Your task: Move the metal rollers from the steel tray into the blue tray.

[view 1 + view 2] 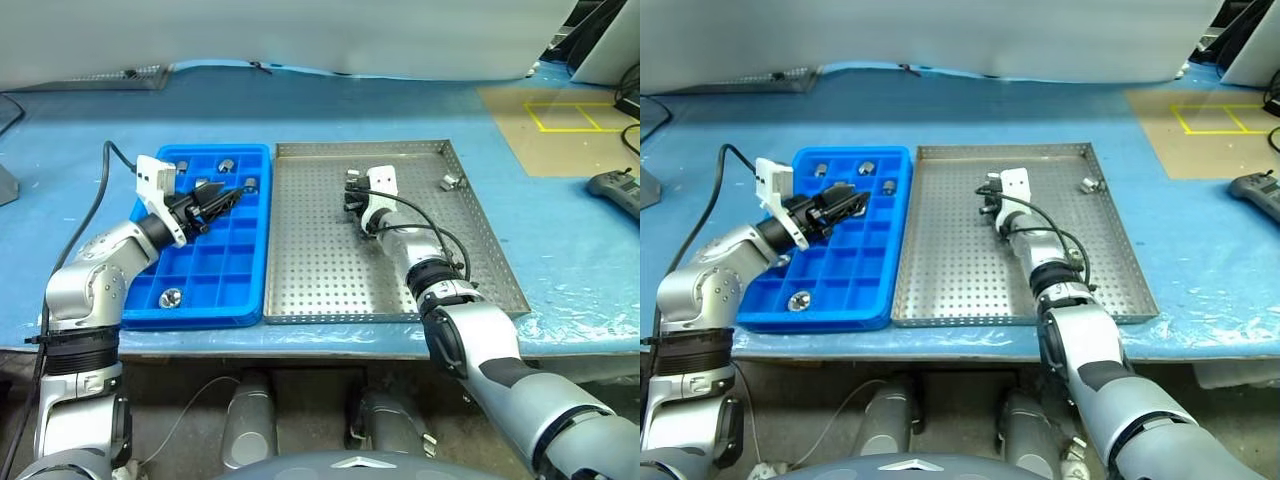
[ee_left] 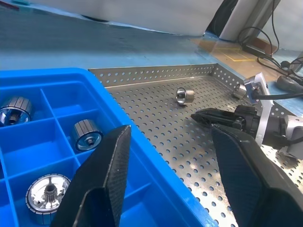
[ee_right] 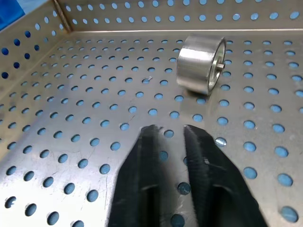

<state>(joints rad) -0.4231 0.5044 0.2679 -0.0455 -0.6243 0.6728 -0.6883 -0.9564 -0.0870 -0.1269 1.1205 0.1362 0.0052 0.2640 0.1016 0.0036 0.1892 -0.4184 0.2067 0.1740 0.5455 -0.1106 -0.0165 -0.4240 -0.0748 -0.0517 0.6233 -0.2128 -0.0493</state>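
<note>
While two rollers wait on its holed floor, the steel tray (image 1: 330, 280) lies just beside the blue tray (image 1: 245, 290) on the blue-covered table (image 1: 90, 130), close enough for short transfers. The blue tray's square pockets already keep several rollers apart, one (image 1: 171, 296) near the front edge. The right arm reaches low and nearly level over the steel tray, its right gripper (image 3: 171, 135) closed on nothing, fingertips just short of a roller (image 3: 200, 64) lying on its side. A second roller (image 1: 449, 182) sits near the far right rim. The left arm is bent inward over the blue tray, its left gripper (image 2: 170, 137) open and empty
</note>
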